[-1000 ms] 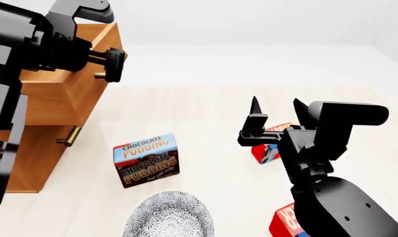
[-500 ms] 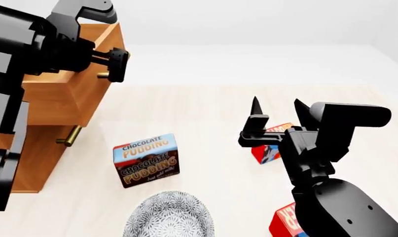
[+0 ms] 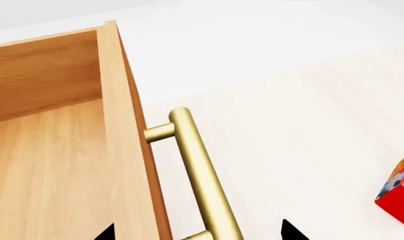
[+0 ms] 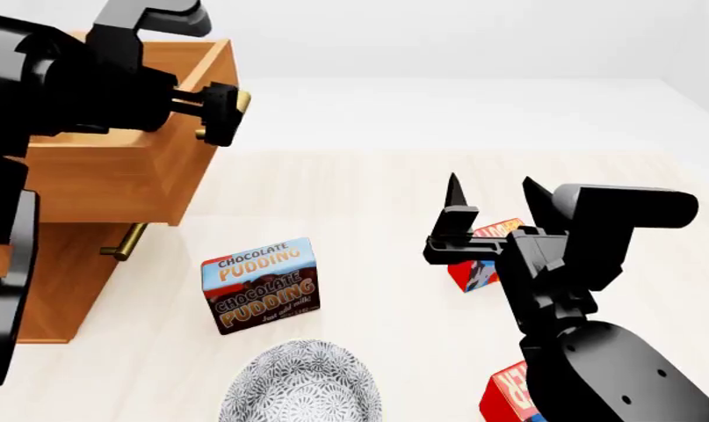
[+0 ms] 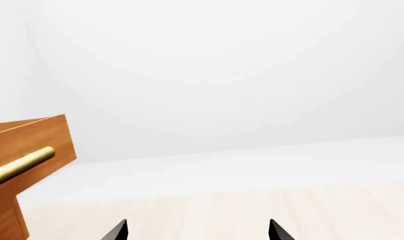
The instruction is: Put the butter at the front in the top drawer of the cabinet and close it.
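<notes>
Straddling top drawer (image 4: 155,132) handle (image 3: 202,180), left jaws, butter (image 4: 486,264) apart

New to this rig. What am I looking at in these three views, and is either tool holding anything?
It's a simulated two-armed robot. The head view looks down over both arms; each wrist view sits just behind that arm's tool.

The left tool straddles the brass handle of the top drawer, which stands pulled out from the cabinet. It is not clamped.

The right tool is open and empty, raised near one butter carton. A second butter carton shows at the bottom edge of the head view.

Also on the table: a chocolate pudding box and a patterned bowl.
</notes>
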### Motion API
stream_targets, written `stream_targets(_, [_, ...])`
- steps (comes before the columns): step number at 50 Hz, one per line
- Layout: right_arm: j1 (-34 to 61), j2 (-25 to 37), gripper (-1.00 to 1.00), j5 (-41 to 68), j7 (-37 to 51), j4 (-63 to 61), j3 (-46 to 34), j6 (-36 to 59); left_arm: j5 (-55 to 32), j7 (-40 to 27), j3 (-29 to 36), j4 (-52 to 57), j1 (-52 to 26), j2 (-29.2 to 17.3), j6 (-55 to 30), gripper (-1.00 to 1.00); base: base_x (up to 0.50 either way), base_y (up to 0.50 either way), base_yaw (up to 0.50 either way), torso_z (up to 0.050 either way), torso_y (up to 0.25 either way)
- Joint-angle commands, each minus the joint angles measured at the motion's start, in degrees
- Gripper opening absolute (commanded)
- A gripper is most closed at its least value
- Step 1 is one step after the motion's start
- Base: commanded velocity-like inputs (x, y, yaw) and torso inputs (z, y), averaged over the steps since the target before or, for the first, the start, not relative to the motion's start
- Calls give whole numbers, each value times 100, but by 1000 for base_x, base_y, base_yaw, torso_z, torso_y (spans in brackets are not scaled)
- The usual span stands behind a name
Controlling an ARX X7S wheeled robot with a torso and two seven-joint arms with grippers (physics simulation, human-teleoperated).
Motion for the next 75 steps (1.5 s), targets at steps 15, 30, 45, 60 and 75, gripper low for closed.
stream_targets(15, [-66, 53, 100, 110, 52, -45, -14, -42, -358, -192, -282, 755, 130, -198, -391, 100, 0, 0, 0, 0, 0])
stream_targets(30, [-63, 88, 100, 169, 85, -81, -38, -58, -587, -813, -752, 2552, 318, -523, -1224, 100, 0, 0, 0, 0, 0])
stream_targets(45, [-136, 134, 100, 287, 178, -264, 14, -36, -3842, -3773, -2157, 4419, 572, -1196, -1951, 100, 0, 0, 0, 0, 0])
stream_targets(60, [26, 208, 100, 112, 304, -151, -81, -58, -2812, -5070, -4665, 9720, 5101, -1204, 1327, 100, 0, 0, 0, 0, 0])
stream_targets(75, [1548, 84, 100, 249, 1286, 135, 12, 1377, 224, -4138, -3847, 9150, 7641, -122, 5184, 100, 0, 0, 0, 0, 0])
